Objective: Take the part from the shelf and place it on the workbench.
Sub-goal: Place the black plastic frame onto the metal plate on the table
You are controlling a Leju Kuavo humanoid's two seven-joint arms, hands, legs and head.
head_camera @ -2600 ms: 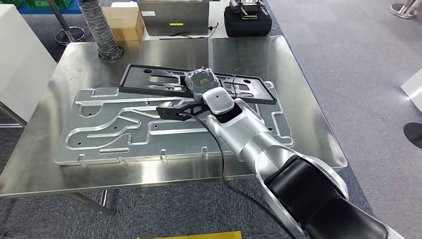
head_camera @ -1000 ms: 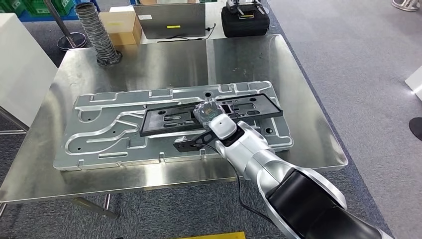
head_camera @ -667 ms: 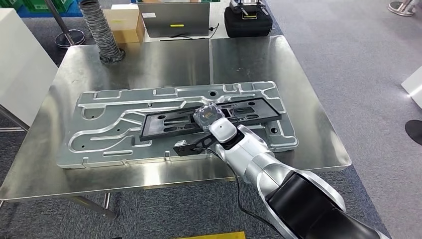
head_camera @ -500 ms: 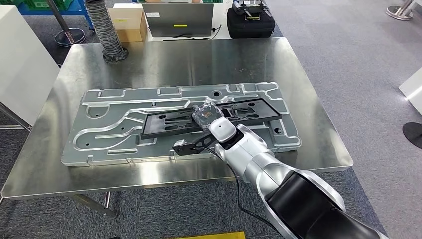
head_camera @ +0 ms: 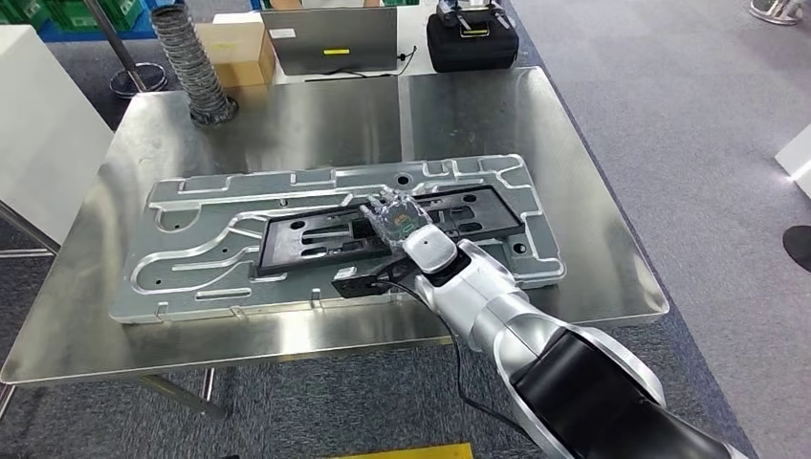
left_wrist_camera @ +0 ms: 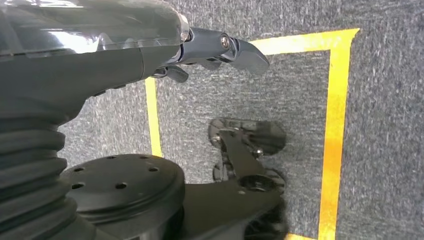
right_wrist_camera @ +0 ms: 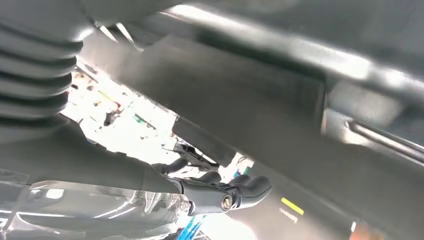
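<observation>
A long black frame-shaped part (head_camera: pixel 316 234) lies flat on the big silver grooved plate (head_camera: pixel 210 258), which sits on the steel workbench (head_camera: pixel 287 124). My right hand (head_camera: pixel 394 215) hovers over the middle of the part, its fingers spread out above the top face. In the right wrist view the part (right_wrist_camera: pixel 280 100) is a dark blurred band, and a bright gap separates it from the dark fingertips (right_wrist_camera: pixel 245 189). My left hand (left_wrist_camera: pixel 215 47) hangs beside my body over the grey carpet, fingers loose and holding nothing.
Along the workbench's far edge stand a ribbed grey hose (head_camera: pixel 186 67), a cardboard box (head_camera: pixel 239 48), a grey laptop (head_camera: pixel 330 38) and a black case (head_camera: pixel 473 38). A white cabinet (head_camera: pixel 38 124) is to the left. Yellow floor tape (left_wrist_camera: pixel 340 130) runs under my left hand.
The part came from the plate's far edge down to its middle and now lies flat. In the last half second the right hand's fingers spread apart. The camera shifted slightly.
</observation>
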